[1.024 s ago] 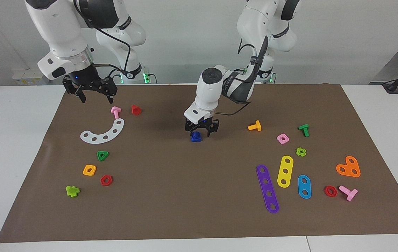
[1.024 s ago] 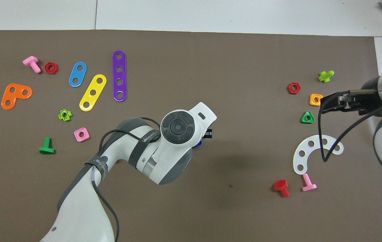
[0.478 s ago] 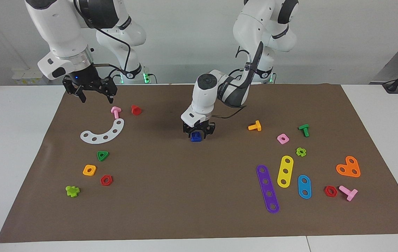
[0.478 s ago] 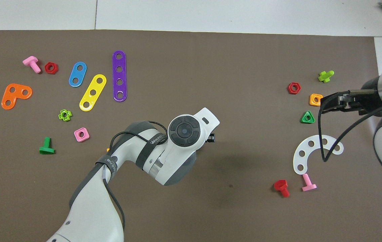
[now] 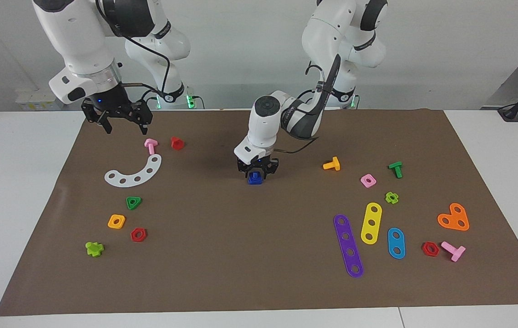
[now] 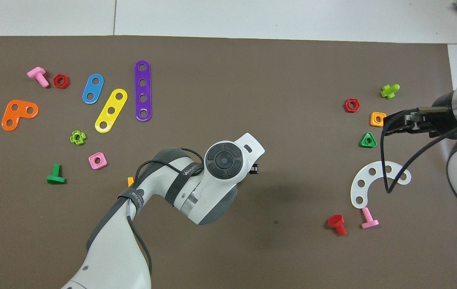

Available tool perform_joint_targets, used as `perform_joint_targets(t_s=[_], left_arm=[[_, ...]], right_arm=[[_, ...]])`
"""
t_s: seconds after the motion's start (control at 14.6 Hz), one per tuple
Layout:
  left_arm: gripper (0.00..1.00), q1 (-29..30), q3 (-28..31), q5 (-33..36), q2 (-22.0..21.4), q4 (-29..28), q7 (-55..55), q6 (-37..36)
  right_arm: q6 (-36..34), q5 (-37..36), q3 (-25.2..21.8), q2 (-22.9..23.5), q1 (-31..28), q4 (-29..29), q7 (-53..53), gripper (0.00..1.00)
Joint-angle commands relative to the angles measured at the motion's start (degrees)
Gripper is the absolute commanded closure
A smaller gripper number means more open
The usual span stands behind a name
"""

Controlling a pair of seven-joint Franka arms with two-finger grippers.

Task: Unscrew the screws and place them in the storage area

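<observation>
A white desk [image 5: 22,191] is covered by a large brown paper mat [image 5: 259,255], on which small plastic toy parts are scattered. No container is seen; every part lies straight on the mat.

Near the middle of the mat, the left gripper [image 5: 257,170] is lowered over the small blue plastic toy bolt [image 5: 254,178], which rests on the mat. Its jaws are set closely on either side of the bolt's upper part (whether they pinch it or merely flank it cannot be told). In the overhead view the bolt is hidden under the left arm's wrist.

The right gripper [image 5: 122,122] is held in the air over the mat's edge at the right arm's end, with its jaws spread. Below it, a short pink plastic bolt [image 5: 150,146] and a red plastic bolt [image 5: 177,143] are seen side by side, and a flat white curved strip with five holes [image 5: 134,172] lies just beside the pink one. Farther from the robots, a green triangular nut [image 5: 134,202], an orange square nut [image 5: 116,221], a red hexagonal nut [image 5: 138,234] and a lime cross-shaped piece [image 5: 94,248] are grouped.

Toward the left arm's end, an orange bolt [image 5: 332,164], a green bolt [image 5: 395,169] and a pink square nut [image 5: 368,181] are found, with a purple four-hole strip [image 5: 348,245], a yellow three-hole strip [image 5: 371,222] and a blue oval two-hole strip [image 5: 396,243] farther out.
</observation>
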Motion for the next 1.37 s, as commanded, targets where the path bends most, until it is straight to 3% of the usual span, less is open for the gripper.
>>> perform_joint_targets(t_s=[0.0, 0.2, 0.68, 1.02, 1.3], left_arm=[[0.39, -1.1, 1.0, 0.2, -0.8, -1.0, -0.6, 0.4], [0.45, -1.1, 1.0, 0.2, -0.8, -1.0, -0.6, 0.4], [0.71, -1.0, 0.9, -0.1, -0.7, -0.8, -0.6, 0.4], [0.79, -0.9, 0.9, -0.9, -0.6, 0.5, -0.7, -0.2], [0.8, -0.9, 0.9, -1.0, -0.4, 3.8, -0.8, -4.9]], right_arm=[[-0.4, 1.0, 0.3, -0.7, -0.7, -0.6, -1.2, 0.0], [-0.4, 1.1, 0.3, -0.7, -0.8, -0.6, -1.2, 0.0], [-0.6, 1.1, 0.1, -0.8, -0.9, -0.6, -1.3, 0.0], [-0.4, 1.0, 0.2, -0.7, -0.7, -0.6, -1.4, 0.0], [-0.3, 1.0, 0.2, -0.8, -0.3, -0.7, -1.3, 0.0]])
